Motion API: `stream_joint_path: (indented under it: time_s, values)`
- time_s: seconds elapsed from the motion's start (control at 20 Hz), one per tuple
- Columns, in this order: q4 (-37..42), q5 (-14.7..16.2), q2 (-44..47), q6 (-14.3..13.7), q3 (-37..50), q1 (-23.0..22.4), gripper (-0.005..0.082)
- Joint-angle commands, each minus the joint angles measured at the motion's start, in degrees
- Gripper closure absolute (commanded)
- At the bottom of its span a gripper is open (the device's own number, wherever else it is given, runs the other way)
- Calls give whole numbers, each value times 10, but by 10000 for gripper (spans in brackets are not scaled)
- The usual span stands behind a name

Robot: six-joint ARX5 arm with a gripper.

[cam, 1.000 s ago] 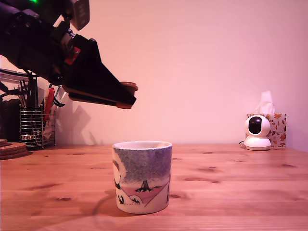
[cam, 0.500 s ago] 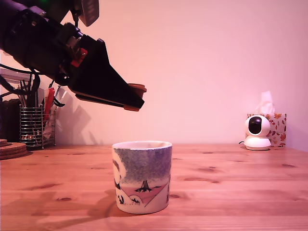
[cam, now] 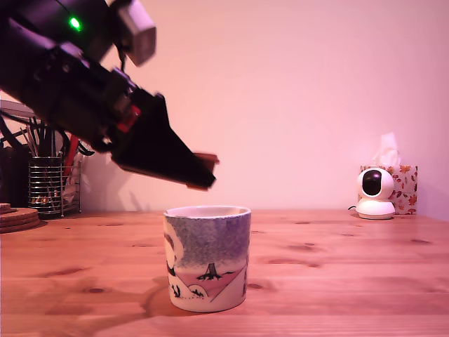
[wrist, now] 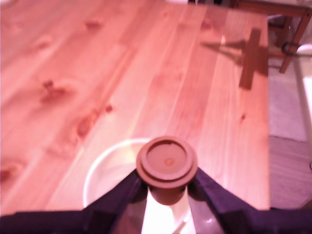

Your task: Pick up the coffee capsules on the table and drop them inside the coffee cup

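My black gripper [cam: 203, 172] hangs tilted downward just above the rim of the coffee cup [cam: 208, 256], which stands on the wooden table near its front. The cup has a cream rim, a speckled grey-purple band, a pink hill and a black tree. The fingers are shut on a brown coffee capsule [wrist: 166, 165]; in the wrist view its flanged round top faces the camera, with the cup's pale open mouth [wrist: 109, 173] directly below it. In the exterior view only the capsule's edge [cam: 207, 159] shows at the fingertips.
A wire pen holder [cam: 46, 184] with pens stands at the back on the exterior view's left, beside stacked wooden coasters [cam: 17, 217]. A small white camera [cam: 374, 193] and a tissue box [cam: 401, 184] sit at the back right. The table's edge and a chair [wrist: 273, 34] show in the wrist view.
The gripper with the brown capsule has moved right and downward, from well above the cup to just over its rim, tilting more steeply.
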State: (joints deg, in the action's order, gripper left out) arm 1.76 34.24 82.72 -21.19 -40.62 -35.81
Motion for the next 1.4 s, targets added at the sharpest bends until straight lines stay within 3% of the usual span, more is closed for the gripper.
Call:
stream_joint_path:
  time_s: [0.0, 0.95, 1.15, 1.35]
  values:
    - [13, -4, 6, -3, 2, -6, 587]
    - [3, -18, 10, 2, 2, -6, 579]
    - [-5, -18, 10, 2, 2, -6, 361]
    - [-5, -17, 10, 2, 2, -6, 321]
